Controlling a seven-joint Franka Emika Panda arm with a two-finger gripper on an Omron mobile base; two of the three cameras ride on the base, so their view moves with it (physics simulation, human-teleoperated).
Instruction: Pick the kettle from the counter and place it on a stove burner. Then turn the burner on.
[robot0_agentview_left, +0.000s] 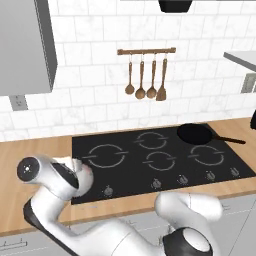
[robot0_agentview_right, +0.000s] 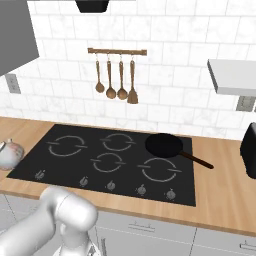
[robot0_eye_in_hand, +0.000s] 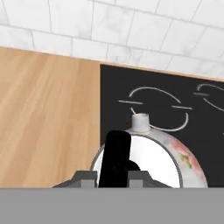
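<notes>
So on the far left there's a grey wall cabinet (robot0_agentview_left: 25, 45) with an outlet (robot0_agentview_left: 18, 102) under it, and the wooden counter (robot0_agentview_left: 30, 150) runs below the white tile wall. The kettle (robot0_agentview_right: 10, 154) is right at the left edge of the black cooktop (robot0_agentview_left: 135, 170), sitting over the seam where wood meets glass. From the left base camera it's mostly hidden behind the robot's arm, just a bit of pale body poking out. In the hand camera you can see it properly: round, white, little flower print on the side, spout (robot0_eye_in_hand: 141, 122) pointing toward the big ring burner (robot0_eye_in_hand: 158, 109), which is just beyond it. The gripper (robot0_eye_in_hand: 114, 181) is down on top of the kettle with its fingers pinched together on the black handle (robot0_eye_in_hand: 116, 155). Can't tell if the kettle is lifted or resting on the surface.

Moving right, the cooktop has five rings and a row of knobs (robot0_agentview_left: 157, 184) along the front edge. On the wall above hangs a wooden rail with spoons and a spatula (robot0_agentview_left: 146, 75). A black frying pan (robot0_agentview_right: 165, 145) sits on the back right burner, handle pointing right. Far right there's a grey shelf (robot0_agentview_right: 232, 77) and something black (robot0_agentview_right: 249, 150) on the counter.
</notes>
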